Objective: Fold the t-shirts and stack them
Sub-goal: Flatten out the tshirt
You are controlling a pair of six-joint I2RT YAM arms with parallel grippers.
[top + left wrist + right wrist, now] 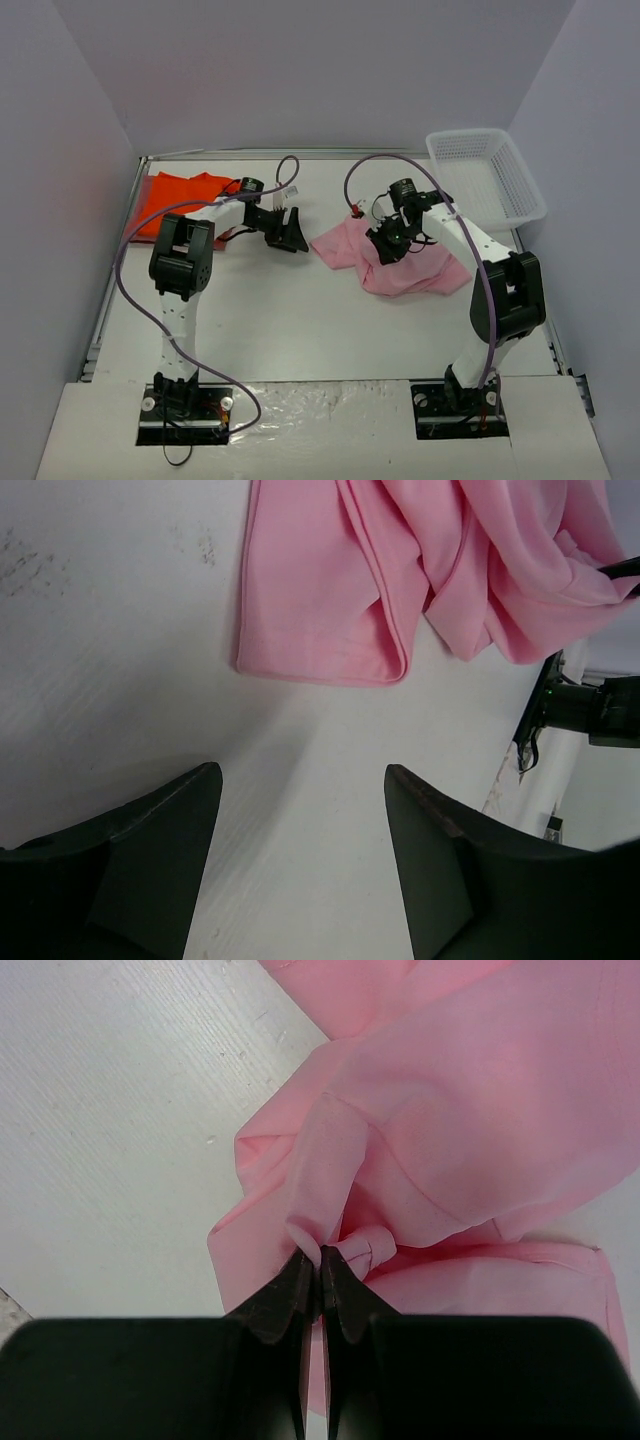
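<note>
- Table (300, 320): white and walled on the left, far and right sides. A wide bare band runs along the near edge in front of both shirts, and I'd say that is the best room for spreading cloth out.
- Pink t-shirt (415, 275): lies crumpled in a heap right of the table's middle, with one flat hem corner reaching left. It is not folded at all, so the bulk of the work on it looks to be ahead.
- Orange t-shirt (175, 195): lies flat in the far left corner, tight against the left wall and partly under the left arm. Whether it is properly folded I cannot tell, and nothing is stacked on it.
- Basket (490, 180): white mesh, in the far right corner, near the pink heap. There is little slack on that side for pulling a sleeve out.
- Left gripper (302, 770): fingers spread and holding nothing, over bare table between the two shirts, with the pink hem corner just ahead of it.
- Right gripper (320, 1255): jaws pressed together, pinching a small fold of the pink t-shirt at the top of the heap. The two arms are near each other here, so I'd expect any stretch to need care.
</note>
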